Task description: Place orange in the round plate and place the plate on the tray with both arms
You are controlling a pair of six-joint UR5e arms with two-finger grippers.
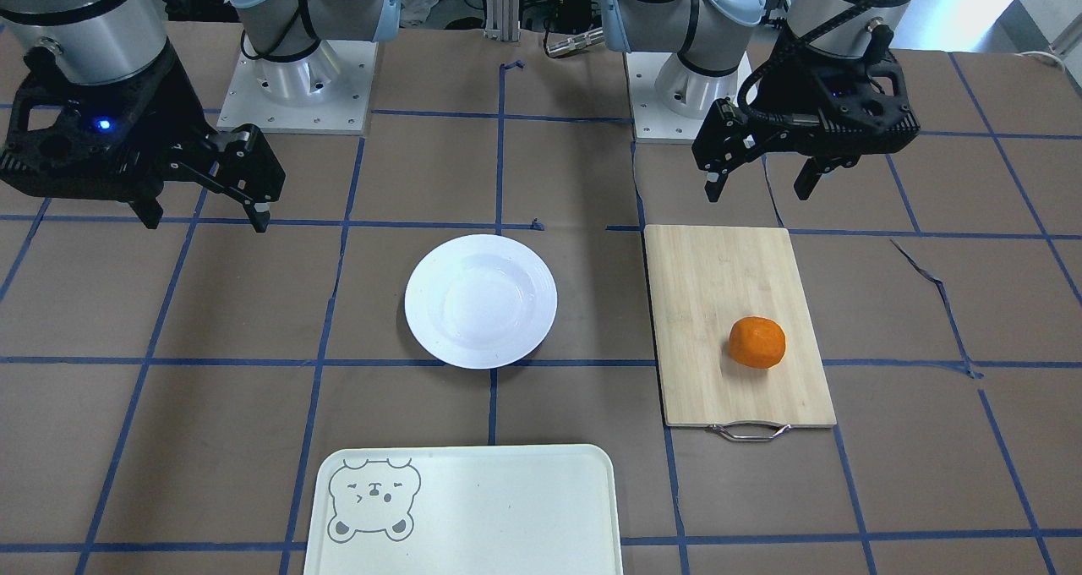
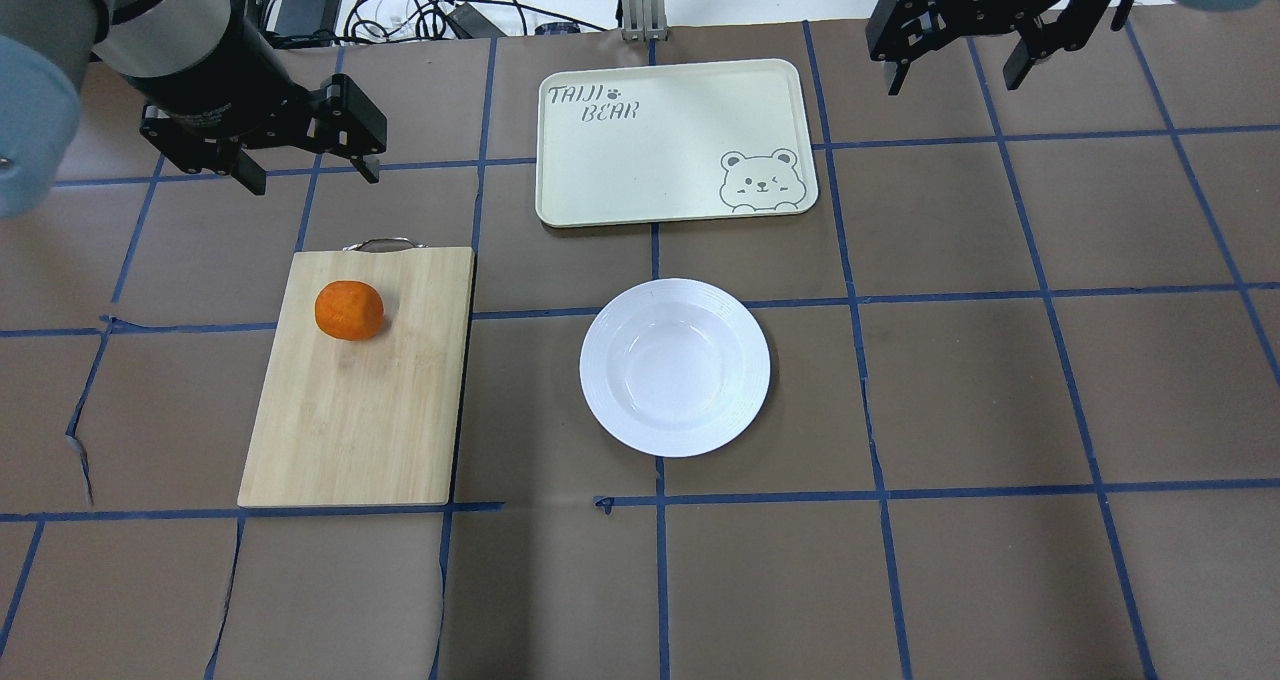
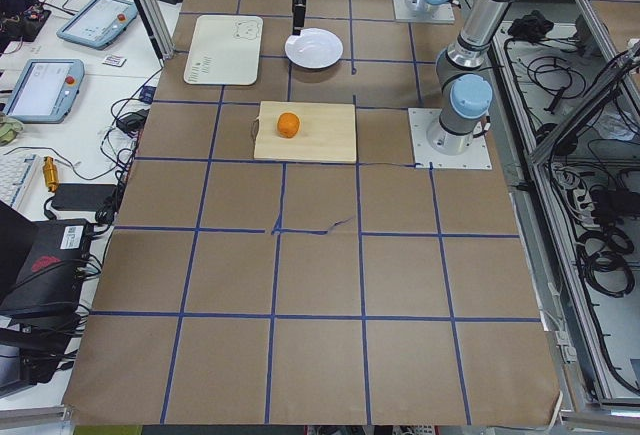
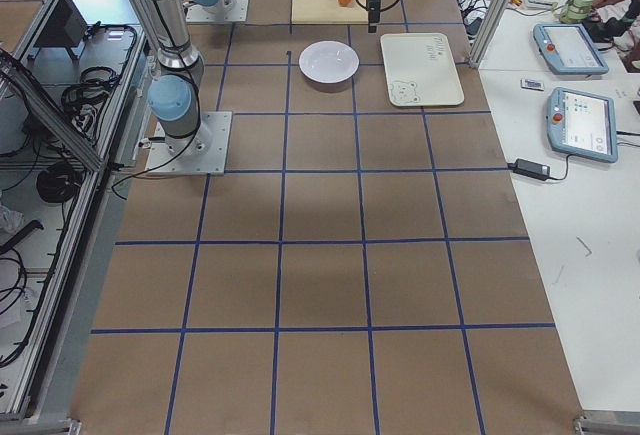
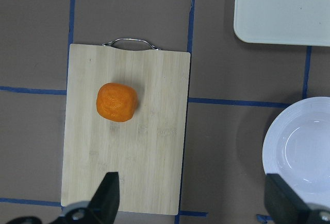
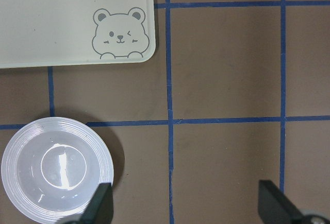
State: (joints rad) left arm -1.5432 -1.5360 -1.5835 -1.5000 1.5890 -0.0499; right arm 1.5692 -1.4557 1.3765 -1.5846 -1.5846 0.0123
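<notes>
The orange (image 2: 349,310) (image 1: 757,342) (image 5: 117,102) lies on a bamboo cutting board (image 2: 360,410), near its handle end. The round plate (image 2: 675,366) (image 1: 480,300) (image 6: 55,168) sits bare at the table's middle, with the pale tray (image 2: 672,142) (image 1: 465,516) (image 6: 62,23) beyond it. My left gripper (image 2: 305,167) (image 1: 762,179) hangs open high above the table, over the board. My right gripper (image 2: 955,63) (image 1: 203,216) hangs open over the bare table just right of the plate and tray. Neither holds anything.
The cutting board's metal handle (image 2: 380,244) points toward the far edge. Blue tape lines grid the brown table cover. Cables and a metal post (image 2: 632,0) stand past the far edge. Tablets and gear (image 4: 575,120) lie on a side bench.
</notes>
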